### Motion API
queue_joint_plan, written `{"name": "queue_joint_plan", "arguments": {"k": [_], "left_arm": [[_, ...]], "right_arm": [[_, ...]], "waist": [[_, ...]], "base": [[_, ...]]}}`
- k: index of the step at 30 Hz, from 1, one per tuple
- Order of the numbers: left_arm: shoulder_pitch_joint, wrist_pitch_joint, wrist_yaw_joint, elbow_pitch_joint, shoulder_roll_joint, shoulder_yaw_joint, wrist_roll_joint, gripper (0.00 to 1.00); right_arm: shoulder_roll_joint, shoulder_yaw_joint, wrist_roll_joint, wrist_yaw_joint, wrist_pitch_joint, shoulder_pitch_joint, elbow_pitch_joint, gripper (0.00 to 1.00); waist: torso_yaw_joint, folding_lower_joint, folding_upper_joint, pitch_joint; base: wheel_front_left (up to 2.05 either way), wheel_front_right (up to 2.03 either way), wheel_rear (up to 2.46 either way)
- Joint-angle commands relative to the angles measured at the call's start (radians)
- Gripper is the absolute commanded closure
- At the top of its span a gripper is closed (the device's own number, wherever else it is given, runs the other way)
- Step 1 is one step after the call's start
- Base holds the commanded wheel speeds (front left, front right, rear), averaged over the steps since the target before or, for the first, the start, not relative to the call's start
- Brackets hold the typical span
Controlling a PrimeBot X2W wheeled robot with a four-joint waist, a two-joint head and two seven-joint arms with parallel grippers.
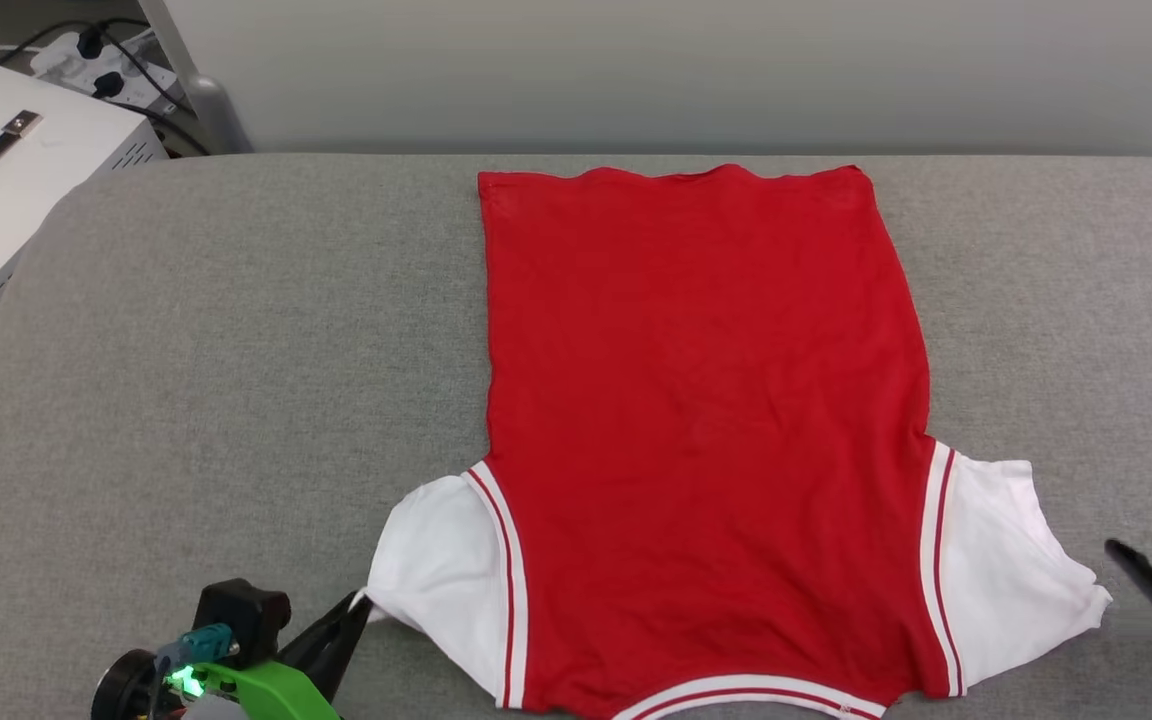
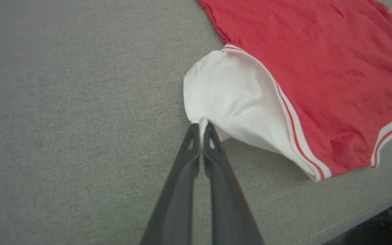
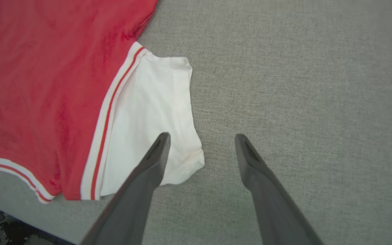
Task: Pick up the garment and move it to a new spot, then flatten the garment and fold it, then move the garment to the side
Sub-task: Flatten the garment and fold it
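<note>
At head view's foot, garment (image 1: 706,420) collar (image 1: 746,690) cropped; left gripper (image 2: 201,127) clamped on sleeve (image 2: 223,95), right gripper (image 3: 202,136) agape.

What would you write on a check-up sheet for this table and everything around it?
Surface: grey padded table, smooth.
Job's things: garment spread flat, plain red side up, striped collar nearest the robot, no lettering showing.
Clutter: nothing seen on the table.
Grippers: left gripper shut on the left sleeve at its tip; right gripper open at the right sleeve, holding nothing.
Cables: black cables plugged into a power strip, far left, off the table.
Surroundings: white box with black handle at left; pale wall behind.
</note>
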Motion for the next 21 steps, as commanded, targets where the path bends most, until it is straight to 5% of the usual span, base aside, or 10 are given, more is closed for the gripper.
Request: {"name": "queue_joint_plan", "arguments": {"k": [1,13,21], "left_arm": [[0.02,0.021,0.007,-0.03,0.012,-0.001,-0.012,1.0],[-0.07,0.202,0.101,-0.32,0.031,-0.027,0.047,1.0],[-0.159,0.253,0.101,-0.434,0.019,-0.056,0.118,1.0]], "right_arm": [[-0.007,-0.034,0.004,-0.001,0.018,-0.029,-0.027,0.0],[0.06,-0.227,-0.145,-0.001,0.47,-0.402,-0.138,0.0],[0.097,-0.245,-0.304,-0.001,0.713,-0.753,-0.049,0.0]], "waist": [[0.017,0.0001,0.0118,0.04],[0.151,0.0001,0.0118,0.302],[0.267,0.0001,0.0118,0.47]], "base": [[0.0,0.0,0.0],[0.0,0.0,0.0],[0.0,0.0,0.0]]}}
